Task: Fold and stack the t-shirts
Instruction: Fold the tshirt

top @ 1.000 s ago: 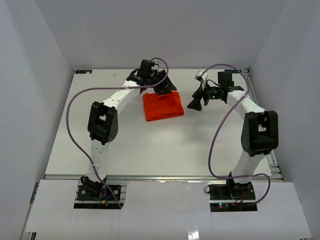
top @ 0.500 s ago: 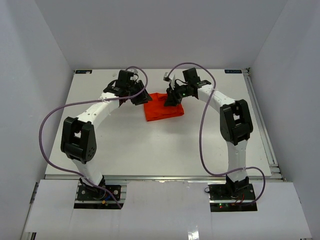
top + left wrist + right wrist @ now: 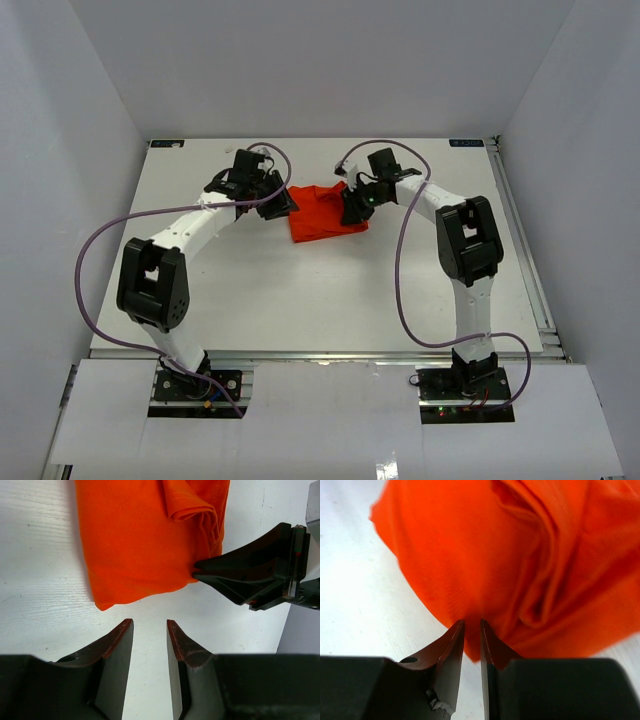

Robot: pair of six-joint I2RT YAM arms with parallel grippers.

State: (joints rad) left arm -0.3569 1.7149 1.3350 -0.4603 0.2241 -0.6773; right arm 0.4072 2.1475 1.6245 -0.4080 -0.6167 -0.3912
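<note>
The t-shirt (image 3: 322,215) lies folded into a small packet on the far middle of the table (image 3: 300,290), and I flank it from both sides. My right gripper (image 3: 471,623) is closed to a slit on the packet's right edge, pinching a thin lip of cloth, probably to tug the fold square. My left gripper (image 3: 150,623) is partly open and empty, held well above bare table just beside the left edge, placed to steady that side.
</note>
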